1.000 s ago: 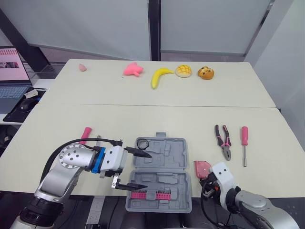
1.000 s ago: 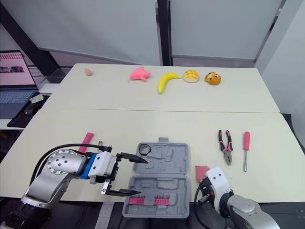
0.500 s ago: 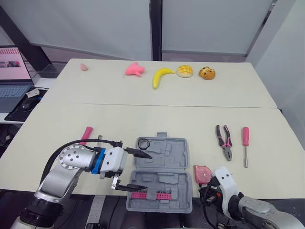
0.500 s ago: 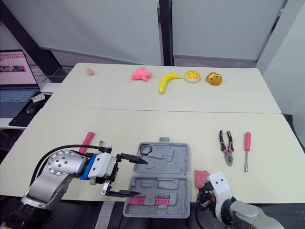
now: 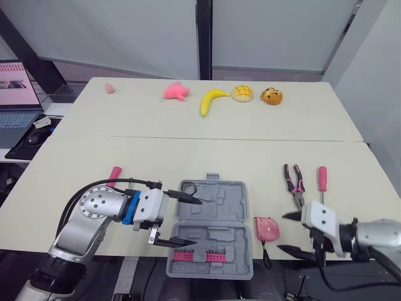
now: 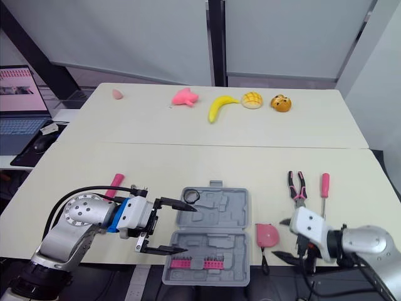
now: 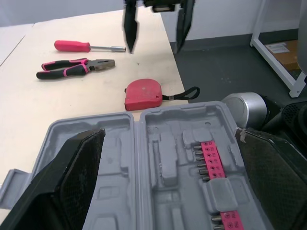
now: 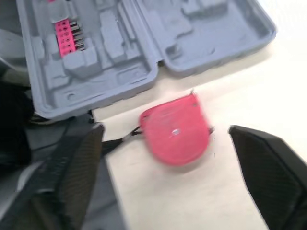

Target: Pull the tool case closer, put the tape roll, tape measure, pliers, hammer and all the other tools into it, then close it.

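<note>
The grey tool case (image 5: 210, 207) lies open at the table's front edge, a row of pink bits (image 5: 199, 256) in its near half and a black tape roll (image 5: 190, 188) in its far left corner. My left gripper (image 5: 183, 221) is open at the case's left side, its fingers spanning both halves. A pink tape measure (image 5: 267, 228) lies on the table just right of the case. My right gripper (image 5: 284, 232) is open right of it, apart from it. Pink-handled pliers (image 5: 292, 186) and a pink screwdriver (image 5: 321, 182) lie further back on the right. The hammer's pink handle (image 5: 113, 174) shows left.
Toy foods line the far table: a pink toy (image 5: 175, 91), a banana (image 5: 212, 100), a bun (image 5: 241, 93) and a brown pastry (image 5: 270, 95). A laptop (image 5: 14, 94) stands off the table's left side. The case's near half overhangs the front edge.
My right gripper has opened and swung out to the right of the tape measure, which stays on the table beside the case. The left gripper has barely moved.
</note>
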Robot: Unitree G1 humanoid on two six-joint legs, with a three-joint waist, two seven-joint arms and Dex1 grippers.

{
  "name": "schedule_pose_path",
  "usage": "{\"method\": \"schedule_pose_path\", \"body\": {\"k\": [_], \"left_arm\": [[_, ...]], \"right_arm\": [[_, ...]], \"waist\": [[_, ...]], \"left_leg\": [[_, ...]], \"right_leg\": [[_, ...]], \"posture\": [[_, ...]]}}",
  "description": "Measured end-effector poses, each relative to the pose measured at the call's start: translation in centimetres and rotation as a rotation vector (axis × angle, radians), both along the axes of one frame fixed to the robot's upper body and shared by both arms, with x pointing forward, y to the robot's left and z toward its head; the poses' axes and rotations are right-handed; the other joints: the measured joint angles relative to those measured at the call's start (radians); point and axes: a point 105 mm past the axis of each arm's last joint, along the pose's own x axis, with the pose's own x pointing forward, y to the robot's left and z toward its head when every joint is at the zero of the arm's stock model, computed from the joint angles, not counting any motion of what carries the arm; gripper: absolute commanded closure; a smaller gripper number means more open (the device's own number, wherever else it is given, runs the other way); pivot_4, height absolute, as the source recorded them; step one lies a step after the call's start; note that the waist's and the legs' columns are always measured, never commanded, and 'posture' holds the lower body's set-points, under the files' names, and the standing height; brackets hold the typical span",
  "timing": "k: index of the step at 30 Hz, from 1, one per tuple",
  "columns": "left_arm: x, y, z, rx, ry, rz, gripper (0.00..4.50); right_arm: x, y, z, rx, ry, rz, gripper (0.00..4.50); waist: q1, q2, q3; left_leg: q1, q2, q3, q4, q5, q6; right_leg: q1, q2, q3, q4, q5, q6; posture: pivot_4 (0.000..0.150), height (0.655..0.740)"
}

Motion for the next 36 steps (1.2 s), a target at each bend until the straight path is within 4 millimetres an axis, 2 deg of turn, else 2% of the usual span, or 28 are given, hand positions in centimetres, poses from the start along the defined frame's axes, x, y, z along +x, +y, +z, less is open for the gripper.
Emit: {"method": "schedule_pose_path", "body": {"k": [5, 10, 14, 18, 27, 34, 36], "left_arm": [[-0.2, -0.1, -0.1, -0.005, 0.011, -0.014, 0.00], [-0.5, -0.2, -0.2, 0.003, 0.022, -0.035, 0.00], [-0.6, -0.2, -0.3, 0.004, 0.025, -0.039, 0.00], [-0.7, -0.3, -0.3, 0.005, 0.028, -0.042, 0.00], [-0.9, -0.4, -0.2, 0.006, 0.031, -0.052, 0.00], [-0.9, -0.4, -0.2, 0.008, 0.030, -0.056, 0.00], [-0.9, -0.6, -0.2, 0.009, 0.029, -0.061, 0.00]], "right_arm": [[1.2, -0.9, -2.3, -0.063, -0.034, 0.162, 0.02], [2.2, 0.0, -4.3, -0.024, -0.048, 0.205, 0.02], [2.8, 0.1, -4.7, -0.025, -0.060, 0.217, 0.02], [2.8, 0.4, -5.8, -0.012, -0.040, 0.221, 0.02], [2.8, 0.6, -6.7, -0.020, -0.040, 0.246, 0.02], [2.9, 0.9, -6.8, -0.010, -0.053, 0.247, 0.02], [3.0, 0.9, -6.7, -0.009, -0.056, 0.245, 0.40]], "waist": [[0.001, 0.000, 0.000], [0.001, 0.001, 0.001], [0.001, 0.001, 0.000], [0.001, 0.001, 0.001], [0.001, 0.001, 0.001], [0.001, 0.001, 0.001], [0.001, 0.001, 0.001]], "left_leg": [[-0.001, 0.000, 0.000, 0.000, 0.000, 0.000], [0.000, 0.000, 0.000, 0.000, 0.000, 0.000], [0.001, 0.000, 0.000, 0.000, 0.000, 0.000], [0.001, 0.000, 0.000, 0.000, 0.000, 0.000], [0.002, 0.000, 0.000, 0.000, 0.000, 0.000], [0.003, 0.000, 0.001, 0.000, 0.000, 0.000], [0.004, 0.000, 0.001, 0.000, 0.000, 0.000]], "right_leg": [[0.000, 0.000, 0.000, 0.000, 0.000, -0.001], [0.000, 0.000, 0.000, 0.001, 0.001, -0.002], [0.000, 0.000, 0.000, 0.001, 0.001, -0.002], [0.000, 0.000, 0.001, 0.002, 0.002, -0.004], [0.000, 0.000, 0.001, 0.003, 0.003, -0.006], [0.001, 0.000, 0.002, 0.003, 0.003, -0.006], [0.001, 0.000, 0.002, 0.003, 0.003, -0.006]], "posture": [[0.150, 0.7369], [0.150, 0.7369], [0.150, 0.7369], [0.150, 0.7369], [0.150, 0.7369], [0.150, 0.7369], [0.150, 0.7369]]}}
